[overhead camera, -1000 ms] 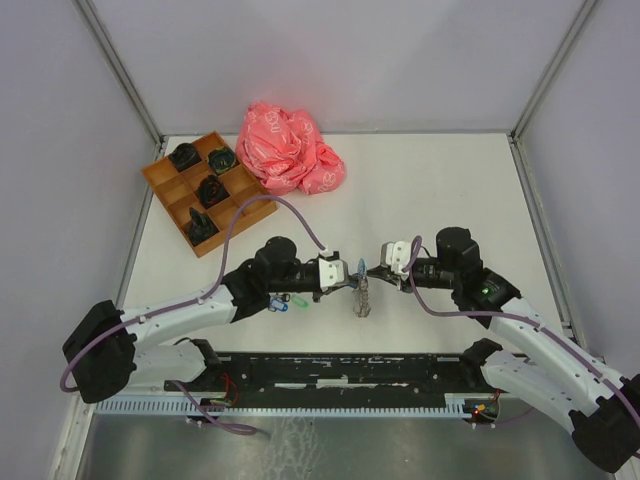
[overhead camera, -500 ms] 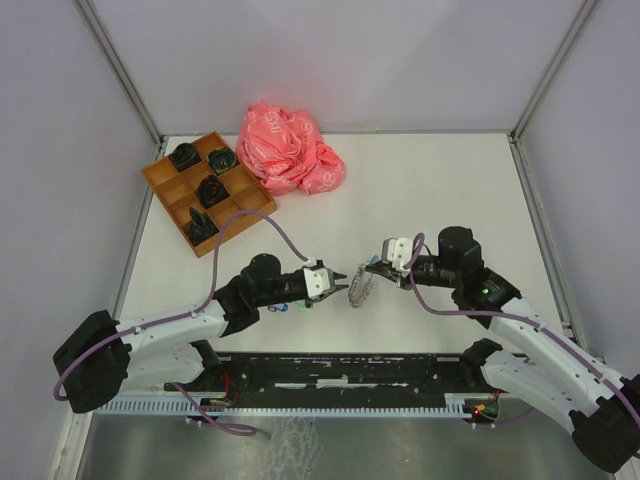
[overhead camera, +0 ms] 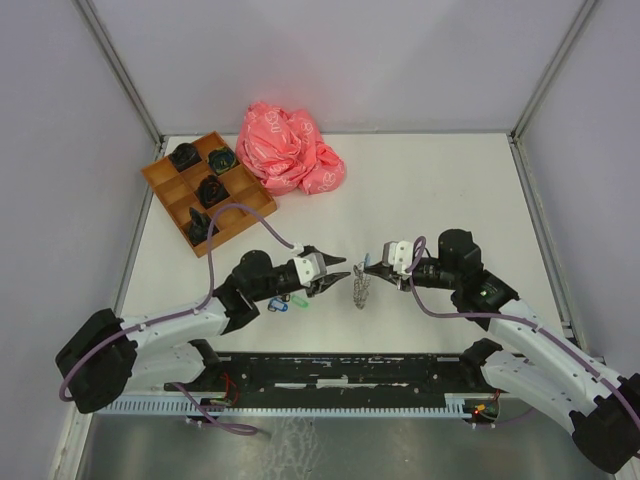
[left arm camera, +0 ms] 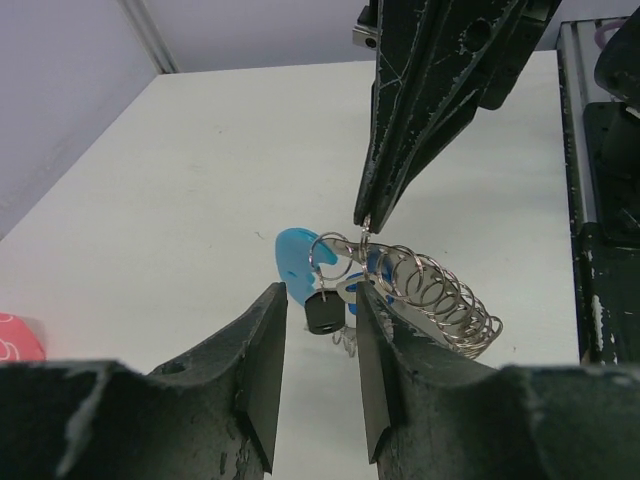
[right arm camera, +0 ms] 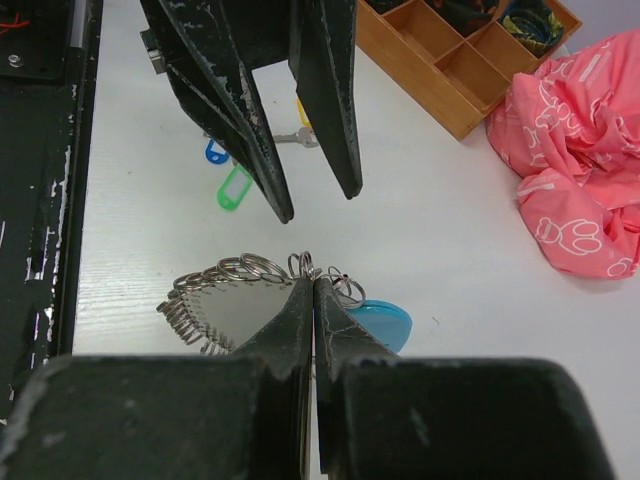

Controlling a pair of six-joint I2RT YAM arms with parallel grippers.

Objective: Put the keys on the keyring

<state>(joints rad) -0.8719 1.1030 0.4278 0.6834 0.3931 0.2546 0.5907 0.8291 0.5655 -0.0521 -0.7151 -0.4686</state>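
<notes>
The keyring [overhead camera: 360,291], a loop of silvery linked rings [left arm camera: 440,300] with a light blue segment [left arm camera: 294,258], hangs from my right gripper [right arm camera: 313,285], which is shut on its top end. A black-tagged key [left arm camera: 323,312] dangles from a small ring beside the blue segment. My left gripper [left arm camera: 320,300] stands open just short of that key, touching nothing; in the top view it [overhead camera: 340,275] is a little left of the keyring. Other keys lie on the table to the left of it, with a green tag [right arm camera: 233,187] and a blue tag [right arm camera: 215,152].
A wooden compartment tray [overhead camera: 160,176] holding dark items stands at the back left. A crumpled pink bag [overhead camera: 290,150] lies beside it. The black base rail [overhead camera: 340,368] runs along the near edge.
My left gripper went from shut at the keyring to open and drew back a little to the left. The keyring, still held by my right gripper, swung.
</notes>
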